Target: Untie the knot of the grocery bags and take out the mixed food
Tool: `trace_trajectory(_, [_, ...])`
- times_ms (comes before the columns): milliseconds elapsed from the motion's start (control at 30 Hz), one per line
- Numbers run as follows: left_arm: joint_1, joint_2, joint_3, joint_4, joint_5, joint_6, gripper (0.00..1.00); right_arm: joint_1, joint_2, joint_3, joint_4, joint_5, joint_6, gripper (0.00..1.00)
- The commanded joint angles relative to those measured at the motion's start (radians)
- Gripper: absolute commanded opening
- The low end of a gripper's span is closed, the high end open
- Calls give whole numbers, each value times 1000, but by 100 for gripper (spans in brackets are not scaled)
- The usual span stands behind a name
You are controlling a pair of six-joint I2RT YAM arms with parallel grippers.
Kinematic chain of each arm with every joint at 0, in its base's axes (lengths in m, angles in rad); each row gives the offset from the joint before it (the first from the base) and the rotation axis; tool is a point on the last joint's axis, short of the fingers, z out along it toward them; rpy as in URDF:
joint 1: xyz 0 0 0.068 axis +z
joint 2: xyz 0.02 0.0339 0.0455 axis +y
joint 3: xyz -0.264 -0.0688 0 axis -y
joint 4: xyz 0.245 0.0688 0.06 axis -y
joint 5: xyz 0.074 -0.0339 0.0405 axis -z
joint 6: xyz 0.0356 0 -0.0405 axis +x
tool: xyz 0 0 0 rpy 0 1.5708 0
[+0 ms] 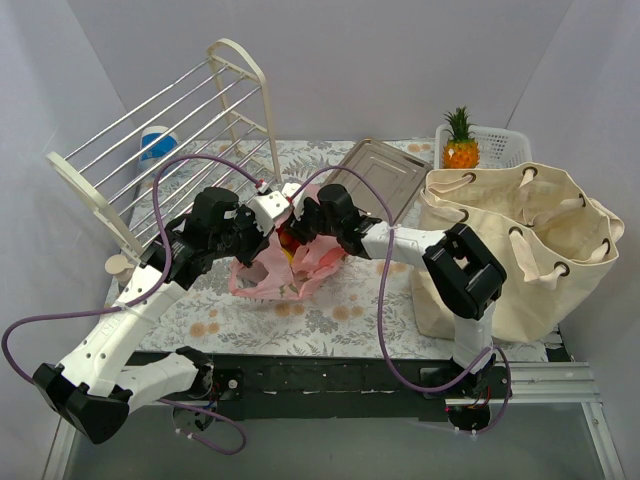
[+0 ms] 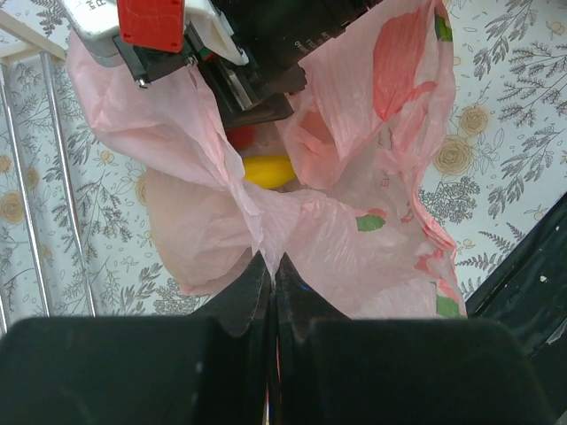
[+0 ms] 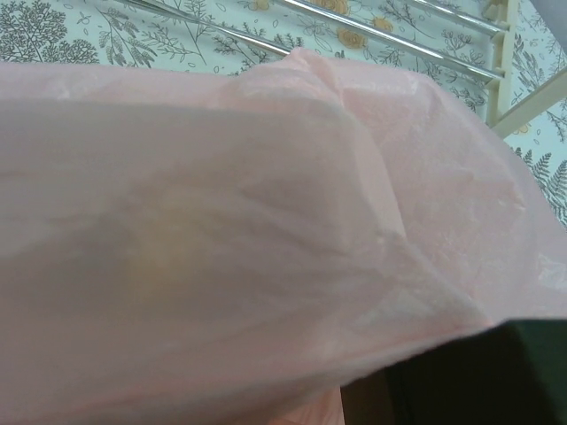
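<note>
My left gripper (image 2: 273, 263) pinches shut on the thin, crinkly pink plastic bag (image 2: 354, 239) lying mid-table on the floral cloth (image 1: 330, 320). My right gripper (image 1: 297, 226) sits at its mouth; those fingers are half open

rack (image 1: 170, 130) left of pink bag (image 1: 275, 278), open tablecloth (image 1: 300, 322) in front
</note>
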State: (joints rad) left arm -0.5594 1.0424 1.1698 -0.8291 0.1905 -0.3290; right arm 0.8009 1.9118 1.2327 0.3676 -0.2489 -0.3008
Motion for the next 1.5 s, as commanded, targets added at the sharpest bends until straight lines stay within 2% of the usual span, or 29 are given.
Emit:
trace_trajectory(0, [3, -7, 27, 15, 3, -13, 0, 0, -2, 25, 117, -16, -30, 55])
trace_trajectory(67, [3, -2, 33, 12, 3, -15, 0, 6, -8, 22, 134, -21, -87, 55])
trace_trajectory(233, [3, 2, 31, 13, 0, -24, 0, 17, -23, 40, 74, 95, -218, 53])
trace_trajectory(367, [4, -7, 21, 4, 21, -36, 0, 17, -36, 24, 77, 68, -284, 53])
trace_trajectory(567, [6, -4, 28, 12, 18, -36, 0, 17, 15, 7, 157, 25, -267, 59])
trace_trajectory(767, [6, -2, 45, -11, 23, -35, 0, 15, 137, 100, 201, 57, -270, 62])
trace_trajectory(800, [4, -2, 50, -13, 23, -33, 0, 12, 151, 108, 203, 43, -277, 60])
trace_trajectory(867, [6, -4, 53, -18, 17, -31, 0, 1, 182, 143, 185, 24, -282, 51])
trace_trajectory(900, [6, -4, 53, -15, 15, -31, 0, -9, 190, 155, 173, 19, -276, 45])
trace_trajectory(933, [6, -7, 53, -13, 10, -27, 0, -15, 194, 168, 156, 16, -258, 34])
trace_trajectory(1133, [16, -30, -24, 56, -14, -38, 0, -43, 80, 174, 64, -102, -258, 1])
trace_trajectory(1233, [24, -47, -86, 132, -51, -50, 0, -58, -31, 110, -5, -187, -256, 1])
trace_trajectory(1267, [26, -51, -100, 154, -84, -50, 0, -58, -57, 100, -94, -214, -267, 1])
trace_trajectory(1467, [27, -42, -156, 300, -175, -24, 0, -62, -269, -48, -300, -386, -351, 1])
